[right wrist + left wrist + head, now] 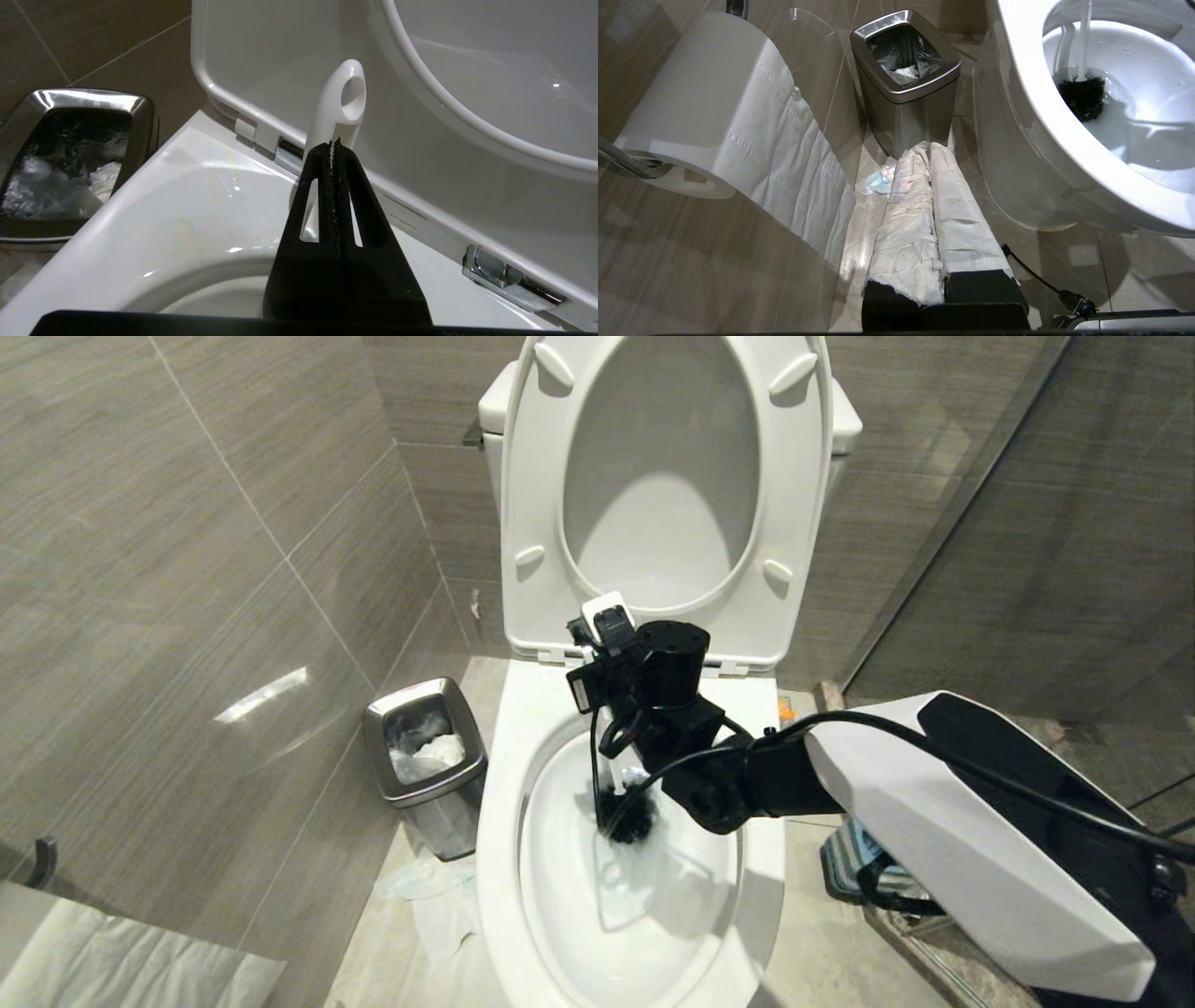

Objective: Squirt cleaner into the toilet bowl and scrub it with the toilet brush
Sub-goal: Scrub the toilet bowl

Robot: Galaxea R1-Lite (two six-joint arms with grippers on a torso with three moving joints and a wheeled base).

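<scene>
- The right end effector [335, 144] reaches over the toilet bowl [504, 775] from the robot's right, its two black fingers pressed together. In the right wrist view the brush's white handle, with its ring-shaped end, rises just behind the closed tips. Whether the fingers pinch the handle or only meet in front of it cannot be told.
- The toilet brush [1083, 95] stands nearly upright, bristle head down on the wet inner wall towards the back of the basin. That suits scrubbing, because the bristles bear on the ceramic while the handle end stays up where it can be gripped.
- Seat and lid are tipped up against the tank, which leaves the whole basin open to arm and brush.
- No blue cleaner can be picked out in the basin, only water and gloss.
- The left end effector [927, 149] hangs low beside the bowl, clenched on nothing, its fingers wrapped in white tissue, likely parked clear of the scrubbing. Ahead of it stand the steel waste bin [906, 88] and a toilet paper roll [714, 107] on the wall.
</scene>
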